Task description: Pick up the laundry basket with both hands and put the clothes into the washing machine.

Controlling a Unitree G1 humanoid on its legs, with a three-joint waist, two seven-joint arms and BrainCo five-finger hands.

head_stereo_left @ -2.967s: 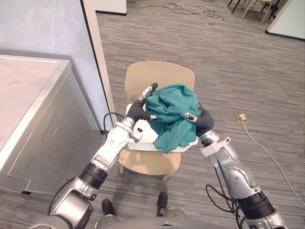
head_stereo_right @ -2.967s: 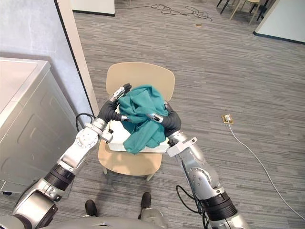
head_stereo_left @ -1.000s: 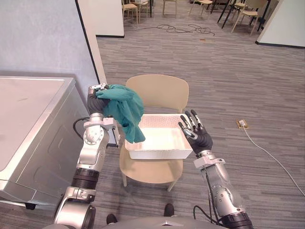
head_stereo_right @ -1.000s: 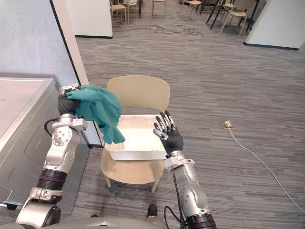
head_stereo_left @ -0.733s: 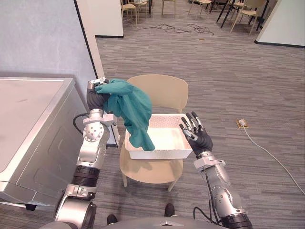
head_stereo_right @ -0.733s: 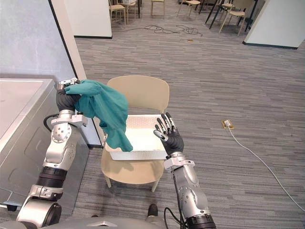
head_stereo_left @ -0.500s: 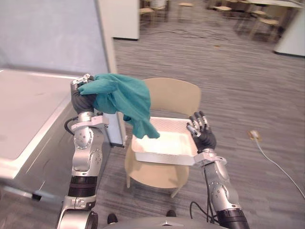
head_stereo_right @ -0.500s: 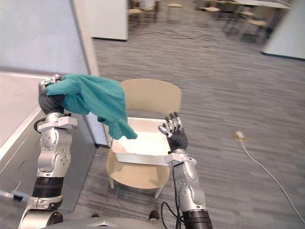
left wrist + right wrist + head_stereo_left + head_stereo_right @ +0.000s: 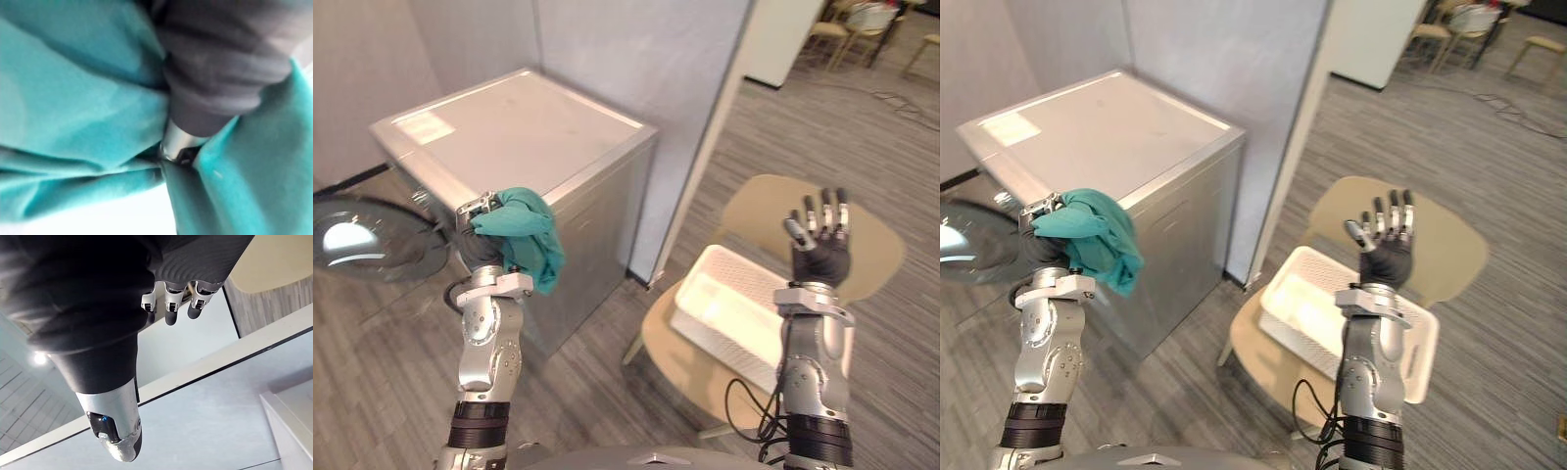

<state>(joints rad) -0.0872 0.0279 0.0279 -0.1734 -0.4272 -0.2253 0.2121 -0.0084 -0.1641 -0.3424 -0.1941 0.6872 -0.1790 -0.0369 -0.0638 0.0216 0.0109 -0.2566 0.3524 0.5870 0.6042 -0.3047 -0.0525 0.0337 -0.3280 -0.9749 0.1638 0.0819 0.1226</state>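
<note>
Moved beside washer (image 9: 509, 127): teal cloth (image 9: 524, 233), clenched in left hand (image 9: 483, 249); right hand (image 9: 819, 257) raised, fingers spread.

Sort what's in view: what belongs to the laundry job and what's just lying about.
Belongs to the job:
teal garment, gripped in the left hand
washing machine, its round door open
white laundry basket, empty
right hand, raised and open

Lying about:
beige chair under the basket
far chairs
grey wall panel
</note>
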